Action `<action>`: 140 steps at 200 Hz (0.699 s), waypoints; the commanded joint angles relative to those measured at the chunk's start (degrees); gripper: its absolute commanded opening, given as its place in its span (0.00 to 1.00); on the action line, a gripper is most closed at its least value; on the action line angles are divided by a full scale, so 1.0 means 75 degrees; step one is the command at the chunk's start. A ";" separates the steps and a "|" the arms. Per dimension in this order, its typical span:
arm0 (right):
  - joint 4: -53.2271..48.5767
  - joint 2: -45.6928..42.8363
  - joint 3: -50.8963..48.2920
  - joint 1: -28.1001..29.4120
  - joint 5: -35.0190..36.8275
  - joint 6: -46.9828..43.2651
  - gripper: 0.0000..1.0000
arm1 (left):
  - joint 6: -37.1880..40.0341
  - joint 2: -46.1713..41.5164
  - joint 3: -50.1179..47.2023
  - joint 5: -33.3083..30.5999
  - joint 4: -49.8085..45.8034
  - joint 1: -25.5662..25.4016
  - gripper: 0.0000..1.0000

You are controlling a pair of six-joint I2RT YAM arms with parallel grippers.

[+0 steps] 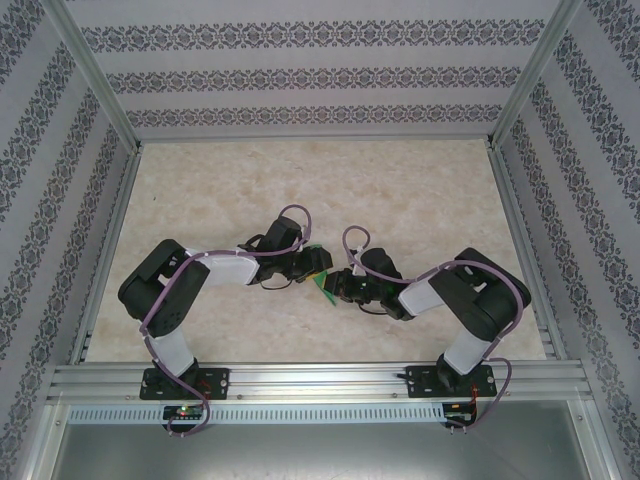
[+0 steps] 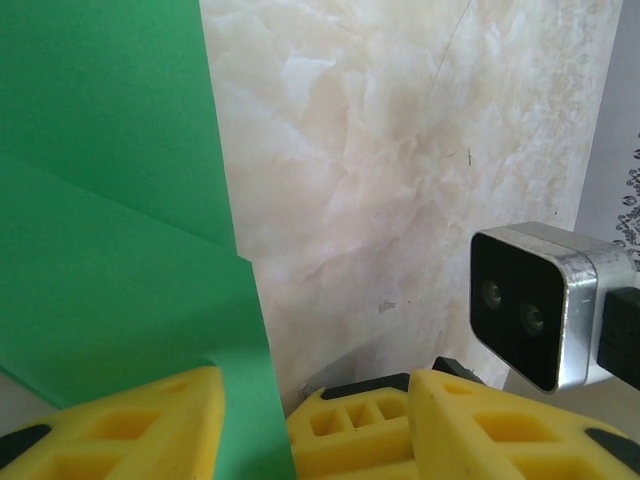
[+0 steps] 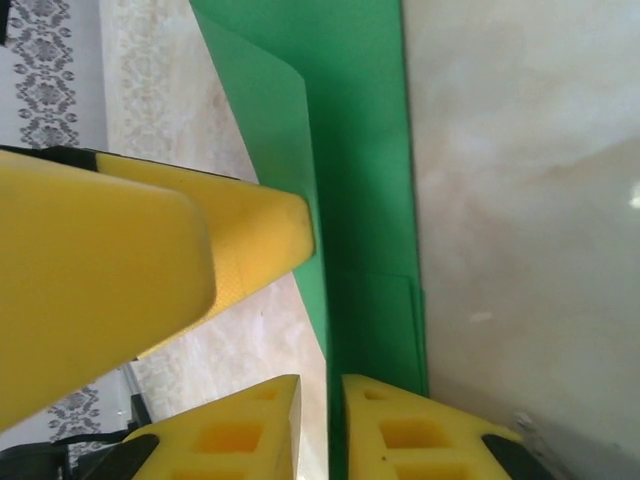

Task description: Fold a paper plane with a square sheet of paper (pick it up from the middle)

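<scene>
Okay, both arms are nose to nose over the near-middle of the marble tabletop (image 1: 400, 190), and the green paper sheet (image 1: 322, 284) sits between them, above that same patch of tabletop. From the wrist views it stands on edge with the tabletop behind it, so I judge it is lifted rather than lying flat. It is already layered: one flap overlaps another, with a straight crease running down the stack.

On my right gripper (image 3: 322, 385) the two yellow pads sit close on either side of the paper's lower edge. A thin pale slit shows beside the sheet, so I read those jaws as just parted, not biting. The left gripper (image 2: 255, 395) straddles the sheet, with one finger (image 3: 150, 260) laid against the near face. Whether it is truly pinching I cannot tell. The right wrist camera (image 2: 530, 300) looms close beside it, so things are tight.

I'd call this mid-fold: a crease is made and one hand is re-gripping while the other steadies. Next, one jaw needs a firm bite before the other shifts. Otherwise the sheet could sag or slide and the layers slip out of line.
</scene>
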 commanded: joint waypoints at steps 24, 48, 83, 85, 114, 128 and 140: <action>-0.1781 -0.0144 0.0022 -0.0029 0.0713 -0.0190 0.00 | 0.0306 -0.0138 0.0155 0.0121 0.0317 -0.0061 0.54; -0.1312 -0.0035 -0.0091 -0.0081 0.0548 0.0094 0.00 | 0.0611 -0.0624 0.0221 0.0114 0.0009 -0.0061 0.58; -0.0631 0.0203 -0.0117 -0.0190 0.0140 0.0597 0.00 | 0.0827 -0.1250 -0.0013 -0.0141 -0.0292 -0.0060 0.61; -0.0595 0.0225 -0.0117 -0.0198 0.0127 0.0634 0.00 | 0.0828 -0.1271 -0.0032 -0.0153 -0.0292 -0.0066 0.61; -0.0120 0.0547 -0.0254 -0.0317 -0.0048 0.1238 0.00 | 0.0719 -0.1146 -0.0199 -0.0018 -0.0019 -0.0061 0.61; 0.0030 0.0632 -0.0303 -0.0335 -0.0093 0.1420 0.00 | 0.0612 -0.1010 -0.0257 0.0099 0.0235 -0.0073 0.61; 0.0022 0.0658 -0.0287 -0.0331 -0.0112 0.1449 0.00 | 0.0623 -0.0870 -0.0204 0.0184 0.0317 -0.0084 0.61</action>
